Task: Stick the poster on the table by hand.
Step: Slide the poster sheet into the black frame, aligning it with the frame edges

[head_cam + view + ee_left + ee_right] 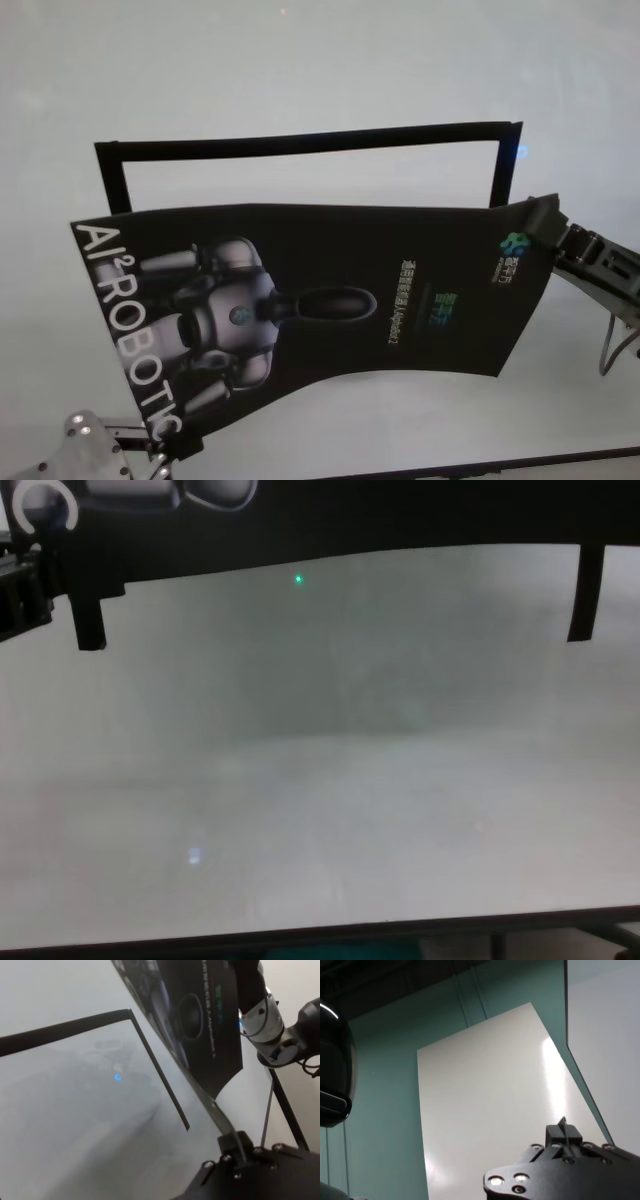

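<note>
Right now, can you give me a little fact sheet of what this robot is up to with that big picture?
Item held: poster, black, robot figure, "AI² ROBOTIC"
Poster state: lifted above the table, bowed, not flat
Left gripper: jaws shut on the poster's near-left corner
Right gripper: jaws shut on its right edge
On table: black tape outline, open on the near side

soft even light | table (320,810) hazy | poster (330,290) glossy

The table (300,70) is a wide, pale grey-white, smooth top with a thin dark front edge. On it lies a black frame outline (300,143) (three strips: one long far side, two short sides).
</note>
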